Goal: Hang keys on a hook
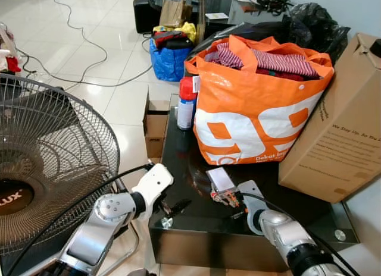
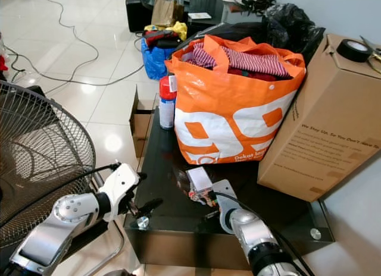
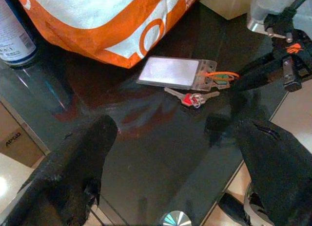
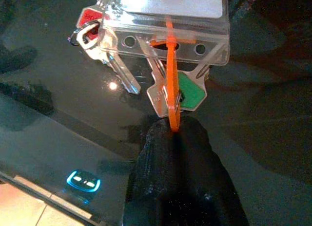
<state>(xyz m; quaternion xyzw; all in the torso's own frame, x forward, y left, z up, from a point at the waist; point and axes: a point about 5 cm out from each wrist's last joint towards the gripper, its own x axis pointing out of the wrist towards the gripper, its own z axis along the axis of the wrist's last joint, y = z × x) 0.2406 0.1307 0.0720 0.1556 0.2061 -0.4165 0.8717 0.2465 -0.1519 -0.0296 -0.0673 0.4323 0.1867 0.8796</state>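
**Inspector:** Keys (image 4: pixel 122 65) located on the black glass table (image 1: pixel 196 225), near edge, just in front of the orange shopping bag (image 1: pixel 256 109). The bunch is tied to a clear card holder (image 3: pixel 170 71) by an orange loop (image 4: pixel 171 77); one key has a red cap, another a green one.

**Assistant:** And the right gripper (image 4: pixel 175 138)?

**Inspector:** Its fingers are closed together on the near end of the orange loop, tips a little above the table. Only the loop is pinched, not the keys themselves. The left gripper (image 3: pixel 170 158) hovers over the table's near left corner, fingers spread wide, holding nothing.

**Assistant:** What does the step require?

**Inspector:** In my judgement, a straight upward lift. The loop is thin, so the pinch should stay firm before any sideways travel. The card holder and keys will dangle and swing; a slow rise would let them settle. The bag stands just beyond the bunch, so the lift should draw toward the near side.

**Assistant:** The hook?

**Inspector:** I cannot place it from here. The fan (image 1: pixel 41 169) stands at the left and a cardboard box (image 1: pixel 339 127) at the right, both to be cleared when turning away.
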